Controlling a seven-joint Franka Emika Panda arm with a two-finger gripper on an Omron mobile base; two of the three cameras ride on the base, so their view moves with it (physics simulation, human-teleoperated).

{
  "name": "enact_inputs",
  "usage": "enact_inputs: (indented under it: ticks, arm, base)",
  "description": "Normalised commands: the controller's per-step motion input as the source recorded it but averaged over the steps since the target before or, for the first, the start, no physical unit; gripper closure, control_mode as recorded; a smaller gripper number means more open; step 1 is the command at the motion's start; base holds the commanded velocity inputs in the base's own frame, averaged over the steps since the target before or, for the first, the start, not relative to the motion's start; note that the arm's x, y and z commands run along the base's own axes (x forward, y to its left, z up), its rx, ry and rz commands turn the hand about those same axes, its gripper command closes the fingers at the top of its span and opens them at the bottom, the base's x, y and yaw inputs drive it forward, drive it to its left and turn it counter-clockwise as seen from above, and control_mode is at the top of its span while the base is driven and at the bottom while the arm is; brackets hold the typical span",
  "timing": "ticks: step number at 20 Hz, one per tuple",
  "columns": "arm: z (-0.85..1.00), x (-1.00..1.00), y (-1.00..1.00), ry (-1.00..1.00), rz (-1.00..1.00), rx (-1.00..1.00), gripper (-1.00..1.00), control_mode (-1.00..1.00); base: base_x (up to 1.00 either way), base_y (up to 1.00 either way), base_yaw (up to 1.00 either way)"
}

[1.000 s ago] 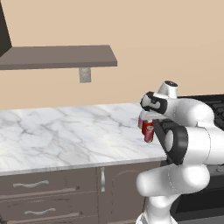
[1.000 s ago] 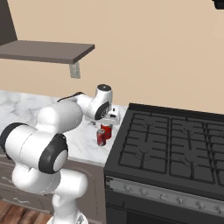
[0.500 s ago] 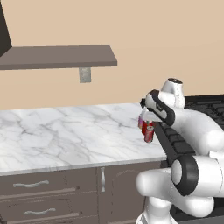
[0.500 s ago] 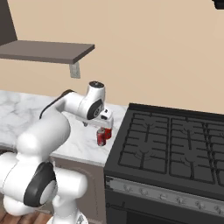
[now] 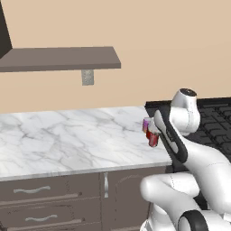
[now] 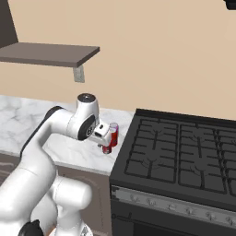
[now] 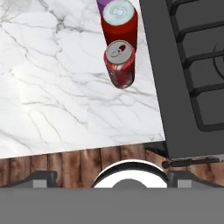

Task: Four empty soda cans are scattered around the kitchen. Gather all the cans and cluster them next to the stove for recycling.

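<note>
Cans (image 7: 119, 63) stood clustered on the counter (image 7: 52, 87) beside the stove (image 7: 183, 78) as we lifted our wide, empty gripper (image 6: 102, 134) away.

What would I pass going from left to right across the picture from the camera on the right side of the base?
Wall shelf → marble counter → robot arm → soda cans at the counter's edge → black stove.
</note>
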Motion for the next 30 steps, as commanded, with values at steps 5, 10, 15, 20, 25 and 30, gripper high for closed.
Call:
enact_inputs:
  ticks: [5,10,15,20,25,30]
  arm:
    - [0.0,-0.08,0.01,0.0,-0.01,-0.03,-1.0,-1.0]
    - [0.0,-0.06,0.0,0.0,0.0,0.0,-1.0,-1.0]
    - [0.0,0.0,0.0,0.0,0.0,0.0,-1.0,1.0]
    - [0.0,0.0,0.0,0.0,0.0,0.0,-1.0,1.0]
    - [0.0,0.0,0.0,0.0,0.0,0.0,-1.0,1.0]
    - [0.0,0.0,0.0,0.0,0.0,0.0,-1.0,1.0]
  base:
    - [0.0,0.0,0.0]
    - [0.0,0.0,0.0]
    - [-0.24,0.32,0.1]
    - [-0.05,0.49,0.43]
    - [-0.1,0.68,0.25]
    - [-0.06,0.71,0.2]
